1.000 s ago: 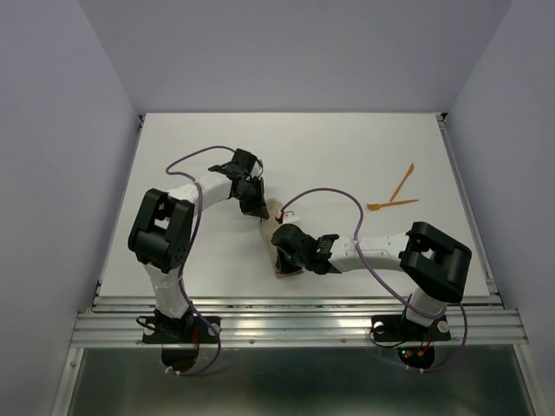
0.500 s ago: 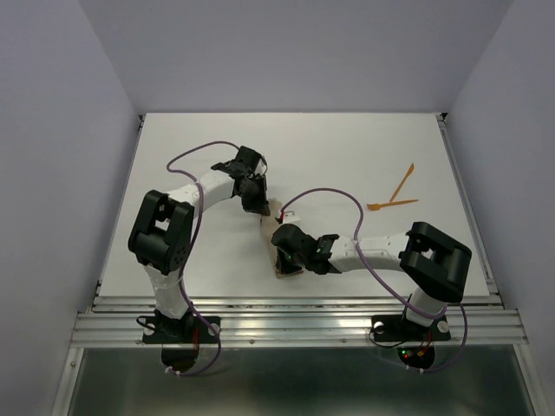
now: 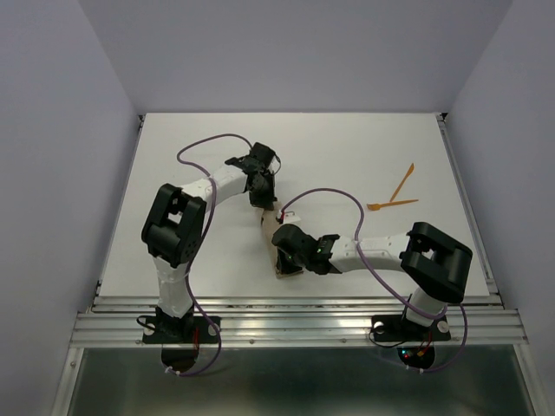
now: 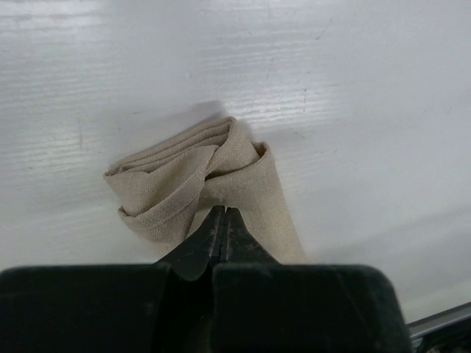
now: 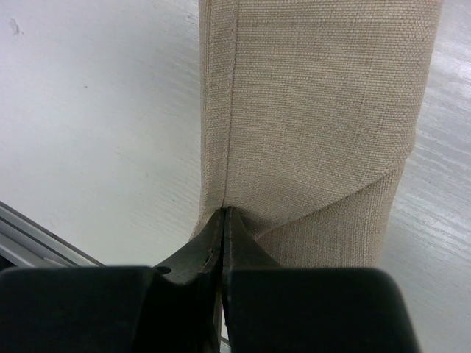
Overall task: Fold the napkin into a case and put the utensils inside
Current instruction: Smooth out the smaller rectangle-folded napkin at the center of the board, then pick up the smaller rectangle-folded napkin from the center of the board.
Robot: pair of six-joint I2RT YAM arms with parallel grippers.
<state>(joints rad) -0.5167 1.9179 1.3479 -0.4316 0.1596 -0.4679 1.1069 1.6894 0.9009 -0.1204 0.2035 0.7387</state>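
Left pincer (image 4: 223, 211) and right pincer (image 5: 223, 213) each pinched shut on one end of folded napkin (image 5: 309, 110), mid-table (image 3: 347, 147); folding looks near done, next likely release, then fetch utensils (image 3: 392, 204) well to the right.

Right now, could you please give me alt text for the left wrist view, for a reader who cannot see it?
The black left gripper is shut, pinching the near edge of a tan napkin that is folded into a bunched, layered strip. The napkin lies on a white table.
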